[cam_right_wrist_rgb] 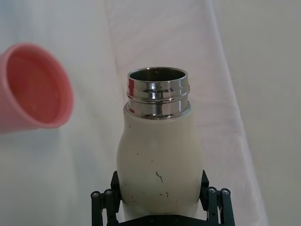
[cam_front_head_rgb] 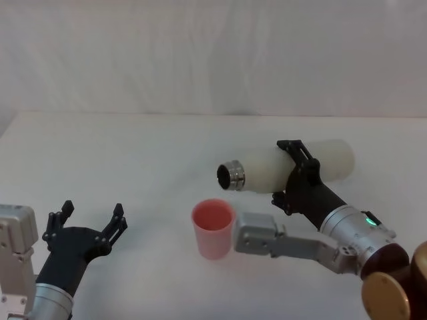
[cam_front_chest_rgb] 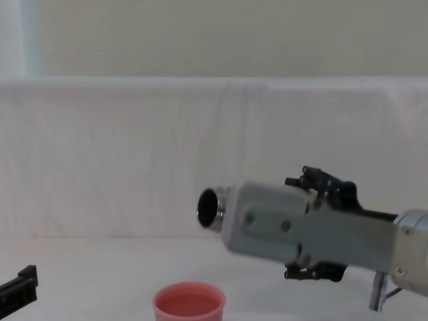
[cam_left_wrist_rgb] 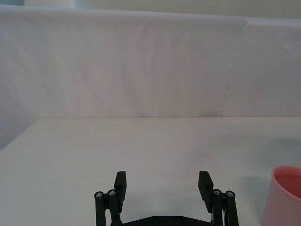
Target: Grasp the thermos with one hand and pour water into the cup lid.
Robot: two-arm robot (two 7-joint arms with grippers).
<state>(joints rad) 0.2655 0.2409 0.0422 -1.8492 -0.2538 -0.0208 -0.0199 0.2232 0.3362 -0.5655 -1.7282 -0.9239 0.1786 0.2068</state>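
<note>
Looking like a staged test bench in a lab rather than a home: white worktop (cam_front_head_rgb: pixel 133 153) lying bare and cloth-covered, white sheeting (cam_left_wrist_rgb: pixel 141 66) hanging behind as a plain backdrop, creases showing, pale wall (cam_front_chest_rgb: pixel 200 33) rising above it, no furniture or household clutter standing around.

A white cloth-covered bench (cam_front_head_rgb: pixel 133 153) carries one small round pink plastic cup lid (cam_front_head_rgb: pixel 213 229), upright near its middle.
</note>
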